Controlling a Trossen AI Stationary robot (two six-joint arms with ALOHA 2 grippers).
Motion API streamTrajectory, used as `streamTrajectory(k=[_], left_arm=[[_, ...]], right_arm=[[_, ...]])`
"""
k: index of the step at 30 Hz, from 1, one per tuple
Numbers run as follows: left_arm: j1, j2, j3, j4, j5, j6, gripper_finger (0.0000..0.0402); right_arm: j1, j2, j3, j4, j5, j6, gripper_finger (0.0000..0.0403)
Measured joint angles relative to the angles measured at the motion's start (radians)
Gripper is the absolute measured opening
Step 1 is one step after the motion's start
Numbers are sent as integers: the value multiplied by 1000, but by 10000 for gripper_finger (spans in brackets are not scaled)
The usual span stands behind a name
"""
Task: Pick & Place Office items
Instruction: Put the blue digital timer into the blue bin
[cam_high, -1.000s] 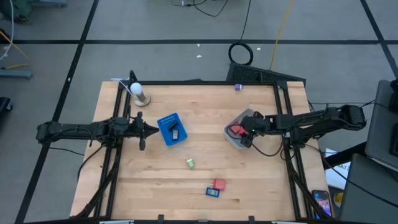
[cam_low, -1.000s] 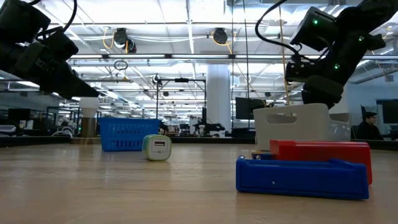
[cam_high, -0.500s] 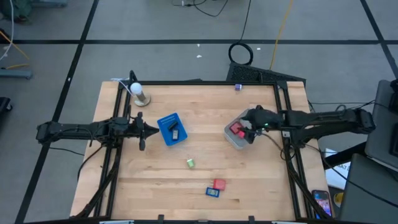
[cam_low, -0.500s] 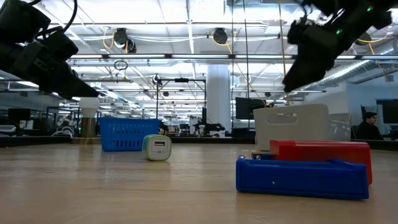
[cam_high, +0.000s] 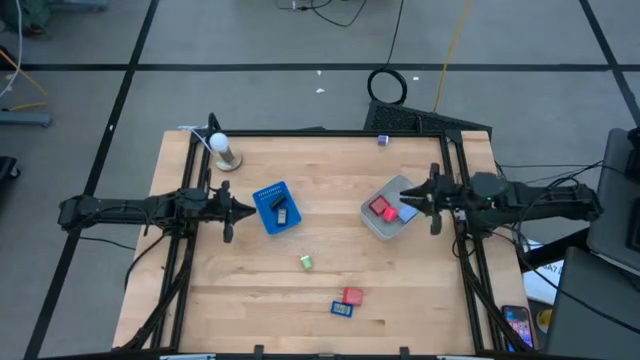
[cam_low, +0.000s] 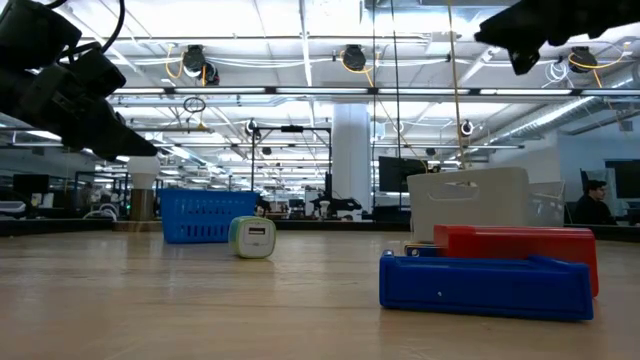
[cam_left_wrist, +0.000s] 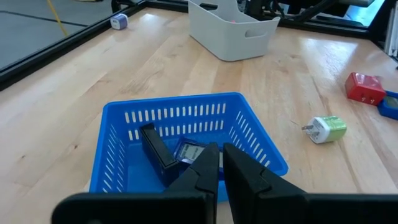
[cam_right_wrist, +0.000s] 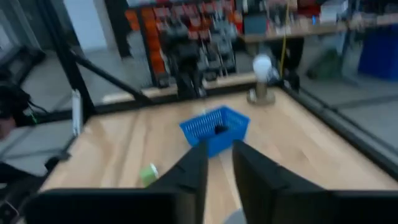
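Note:
My left gripper (cam_high: 238, 210) (cam_left_wrist: 221, 152) is shut and empty, level, just left of the blue tray (cam_high: 268, 193) that holds dark flat pieces (cam_left_wrist: 155, 146). My right gripper (cam_high: 415, 200) (cam_low: 522, 38) hangs high over the right rim of the light-grey tub (cam_high: 368, 216), its fingers nearly together with nothing between them. A red piece (cam_high: 381, 208) and a light-blue piece (cam_high: 405, 213) lie in the tub. A green bit (cam_high: 306, 262), a red block (cam_high: 352, 296) and a blue flat piece (cam_high: 342, 309) rest on the table near the front edge.
A white ball on a stand (cam_high: 222, 150) is at the far left corner. A small purple thing (cam_high: 383, 141) sits on the far edge. Black frame rails (cam_high: 462, 250) run along the table's sides. Bare wood lies between the tray and the tub.
My right gripper has risen out of the tub, drawn back toward the table's right edge and tipped from pointing down to about level. The red piece stays in the tub, and the light-blue piece beside it now shows.

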Motion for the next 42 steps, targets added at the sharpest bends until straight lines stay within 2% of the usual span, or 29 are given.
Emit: streamTrajectory(k=[5, 16, 19, 21, 25, 42], left_arm=[[0, 0, 0, -2, 17, -1, 26], [0, 0, 0, -2, 17, 3, 26], [0, 0, 0, -2, 17, 3, 26], [0, 0, 0, -2, 17, 3, 26], [0, 0, 0, -2, 16, 10, 26], [0, 0, 0, -2, 17, 25, 26]], right_arm=[[19, -117, -117, 116, -2, -8, 5], [20, -323, -282, 127, -6, -3, 15], [20, -362, -356, 203, -65, -15, 15], [20, -380, -410, 275, -105, -21, 15], [19, -405, -477, 361, -103, -26, 15], [20, -410, -488, 249, -102, -15, 15]])
